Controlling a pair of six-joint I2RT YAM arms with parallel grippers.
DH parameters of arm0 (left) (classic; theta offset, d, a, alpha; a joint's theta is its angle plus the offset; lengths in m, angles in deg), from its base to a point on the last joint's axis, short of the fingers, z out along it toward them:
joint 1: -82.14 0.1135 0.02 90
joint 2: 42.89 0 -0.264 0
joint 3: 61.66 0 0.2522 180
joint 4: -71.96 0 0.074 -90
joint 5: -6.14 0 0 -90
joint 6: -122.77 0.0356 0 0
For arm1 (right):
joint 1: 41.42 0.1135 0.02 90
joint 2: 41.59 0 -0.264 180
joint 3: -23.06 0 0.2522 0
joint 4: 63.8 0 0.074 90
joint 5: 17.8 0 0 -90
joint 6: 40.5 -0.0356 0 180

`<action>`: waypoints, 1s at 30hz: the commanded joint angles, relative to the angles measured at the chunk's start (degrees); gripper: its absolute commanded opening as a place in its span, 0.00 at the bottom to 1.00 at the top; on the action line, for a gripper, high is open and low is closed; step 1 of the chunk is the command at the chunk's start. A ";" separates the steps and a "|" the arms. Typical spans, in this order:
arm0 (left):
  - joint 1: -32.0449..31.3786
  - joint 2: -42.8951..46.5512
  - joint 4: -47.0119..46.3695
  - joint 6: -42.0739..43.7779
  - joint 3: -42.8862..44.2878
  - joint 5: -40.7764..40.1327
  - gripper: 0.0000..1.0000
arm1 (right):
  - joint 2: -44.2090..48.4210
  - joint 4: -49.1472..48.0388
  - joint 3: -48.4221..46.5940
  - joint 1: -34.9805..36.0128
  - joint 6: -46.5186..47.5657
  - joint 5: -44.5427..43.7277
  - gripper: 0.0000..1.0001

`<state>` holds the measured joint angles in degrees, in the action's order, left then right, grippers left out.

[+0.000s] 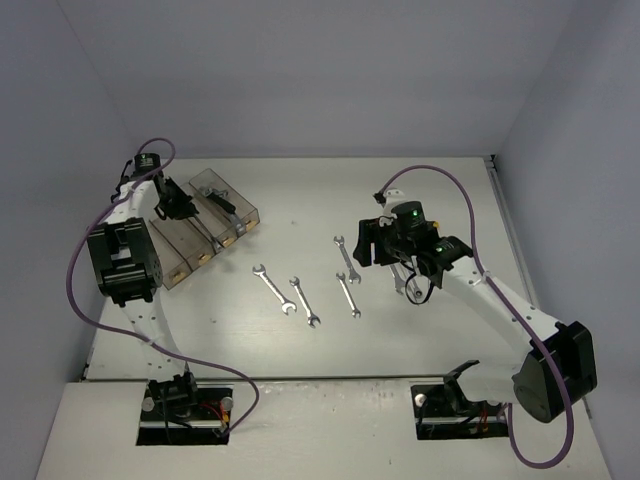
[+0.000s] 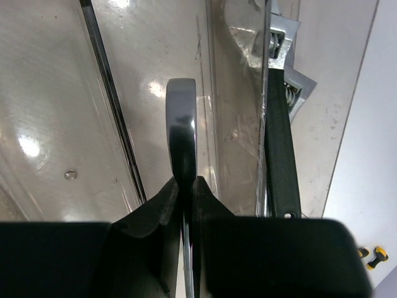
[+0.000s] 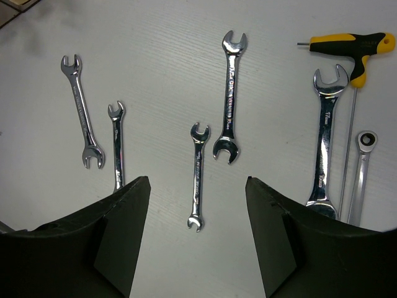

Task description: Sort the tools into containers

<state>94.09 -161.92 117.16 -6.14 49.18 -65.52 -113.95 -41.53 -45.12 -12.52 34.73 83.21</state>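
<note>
Left claw [image 2: 184, 186] clamped tight on a chrome tool [image 2: 181, 124], over the containers [image 1: 200, 245] at the bench [image 1: 420, 190] far-left. Black-handled wrench [image 2: 280, 155] lies in the neighbouring bin. Right claw [image 3: 195, 181] partly open, empty, above loose wrenches [image 3: 227, 93] mid-bench.

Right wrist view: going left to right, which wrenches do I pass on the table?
Double open-end wrench → short wrench → small wrench → longer open-end wrench → large wrench → ratchet wrench.
</note>
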 commanded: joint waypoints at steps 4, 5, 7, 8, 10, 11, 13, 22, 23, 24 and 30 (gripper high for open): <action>0.00 0.56 -6.65 1.29 2.63 -0.49 0.01 | 0.73 -1.30 -0.06 -0.25 -1.32 -2.15 0.60; -0.08 0.55 -7.98 1.12 1.89 -0.50 0.03 | 0.82 -1.21 0.11 -0.25 -1.41 -2.39 0.60; -0.08 -0.06 -9.08 0.76 1.56 -0.65 0.07 | 1.03 -1.09 0.56 -0.23 -1.62 -2.40 0.60; -0.08 -0.35 -9.26 0.48 1.61 -0.59 0.08 | 1.14 -0.97 0.62 -0.18 -1.73 -2.40 0.60; -0.07 -0.85 -10.53 -0.48 1.22 -0.06 0.10 | 1.36 -0.73 0.91 -0.17 -1.83 -2.42 0.60; -0.02 -0.90 -11.00 -0.94 0.99 0.32 0.12 | 1.46 -0.55 0.95 -0.17 -1.79 -2.51 0.60; -0.06 -0.86 -11.95 -1.67 0.62 0.99 0.19 | 1.66 -0.21 1.06 -0.17 -1.90 -3.00 0.61; -0.08 4.26 -11.51 -1.78 0.06 0.64 0.54 | 1.43 0.99 1.33 -0.45 -2.75 -8.53 0.61; -0.08 5.58 -10.66 -1.78 0.25 0.58 0.57 | 1.43 1.05 1.20 -0.64 -3.01 -9.38 0.61; -0.17 6.98 -9.77 -1.73 0.48 0.74 0.59 | 1.34 1.20 1.12 -0.87 -3.16 -10.17 0.61; -1.73 17.37 -5.51 -0.58 -0.88 0.99 0.65 | -0.18 1.95 1.22 -3.10 -3.79 -17.07 0.60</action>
<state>93.76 -156.73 109.92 -8.08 48.02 -64.49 -113.95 -38.99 -43.61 -13.89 32.21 72.86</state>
